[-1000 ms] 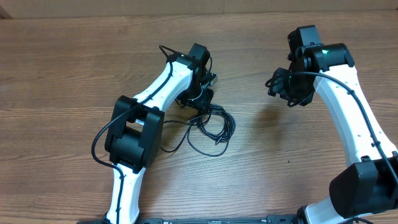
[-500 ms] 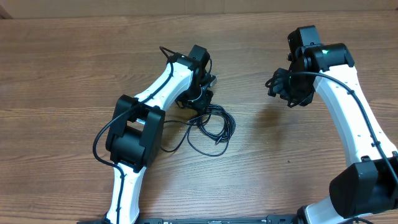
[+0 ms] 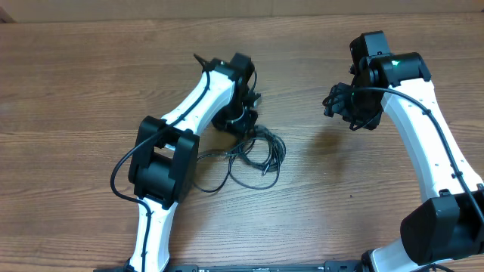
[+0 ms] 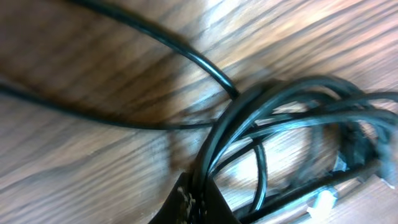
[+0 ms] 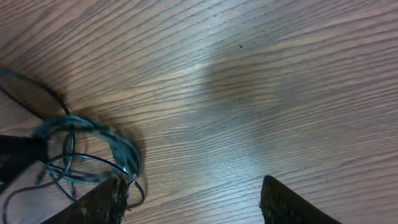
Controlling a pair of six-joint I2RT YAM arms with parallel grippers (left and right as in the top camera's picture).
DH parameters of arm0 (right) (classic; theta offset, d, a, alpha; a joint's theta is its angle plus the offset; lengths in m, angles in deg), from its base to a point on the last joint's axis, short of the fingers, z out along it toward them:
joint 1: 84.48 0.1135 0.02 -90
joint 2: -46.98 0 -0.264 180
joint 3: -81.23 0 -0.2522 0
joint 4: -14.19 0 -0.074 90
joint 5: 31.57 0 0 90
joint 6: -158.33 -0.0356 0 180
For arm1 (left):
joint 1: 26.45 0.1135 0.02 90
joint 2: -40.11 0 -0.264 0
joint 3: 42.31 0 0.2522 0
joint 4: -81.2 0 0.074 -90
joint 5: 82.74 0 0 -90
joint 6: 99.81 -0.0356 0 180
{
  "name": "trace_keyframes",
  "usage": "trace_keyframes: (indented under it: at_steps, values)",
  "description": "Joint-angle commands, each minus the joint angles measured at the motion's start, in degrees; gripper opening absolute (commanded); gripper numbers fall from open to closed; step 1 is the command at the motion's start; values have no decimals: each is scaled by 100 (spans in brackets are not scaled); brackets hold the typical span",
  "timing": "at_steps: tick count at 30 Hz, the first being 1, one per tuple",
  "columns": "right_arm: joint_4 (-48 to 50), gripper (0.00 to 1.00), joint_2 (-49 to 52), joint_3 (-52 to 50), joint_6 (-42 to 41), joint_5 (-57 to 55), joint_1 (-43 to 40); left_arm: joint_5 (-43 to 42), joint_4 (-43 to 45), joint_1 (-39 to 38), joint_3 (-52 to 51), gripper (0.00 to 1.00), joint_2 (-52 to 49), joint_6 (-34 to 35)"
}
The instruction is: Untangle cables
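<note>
A tangle of thin black cables [image 3: 255, 155] lies on the wooden table near the middle, with loops spreading to the right and a strand trailing left. My left gripper [image 3: 240, 121] is down at the upper left of the tangle and is shut on a bunch of cable strands [image 4: 249, 118]; its fingers [image 4: 186, 205] pinch them at the bottom of the left wrist view. My right gripper [image 3: 336, 102] is open and empty, held above bare wood to the right of the tangle. The cables show at the left of the right wrist view [image 5: 93, 143].
The wooden table [image 3: 76, 91] stretches to all sides. The white left arm [image 3: 189, 113] runs diagonally from the front to the tangle. The right arm [image 3: 423, 128] stands along the right side.
The left gripper has shifted slightly up and left with the strands, and the tangle's loops have shifted a little with it. The right arm has not moved.
</note>
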Motion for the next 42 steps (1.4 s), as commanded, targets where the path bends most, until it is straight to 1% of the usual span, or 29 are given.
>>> trace_keyframes:
  at_steps: [1,4,7,15,18,24,32,33,34,35,37,39,42]
  values:
    - [92,67,-197,175,461,382,22,-83,-201,-28,809,4,710,13]
    - [267,66,-197,175,866,955,22,-175,-376,-28,1128,4,1080,11]
    - [494,67,-195,175,1222,1567,37,-345,-435,-28,1226,4,1473,13]
    - [866,67,-195,175,1259,2297,37,-1161,-402,-28,1231,4,2332,-76]
    - [922,67,-195,175,1257,2448,37,-1252,-354,-28,1231,4,2562,-72]
    - [1058,67,-195,175,1261,3279,96,-1510,-160,-33,1231,4,2721,-63]
    - [1320,66,-195,173,1327,3283,527,-2105,35,-33,1231,4,2721,22]
    - [1397,62,-195,173,1322,3226,595,-2138,35,-33,1231,4,2723,22]
    - [1449,54,-195,173,1320,3141,636,-2135,24,-33,1231,4,2723,22]
    - [1502,41,-195,173,1320,3023,678,-2135,7,-33,1231,4,2726,20]
    - [1556,20,-195,173,1318,2736,728,-2135,-28,-20,1231,4,2734,20]
    - [1558,4,-195,173,1307,2277,741,-2105,-52,-20,1231,4,2767,15]
    - [1508,4,-195,173,946,1473,741,-1773,-111,13,1231,4,2841,17]
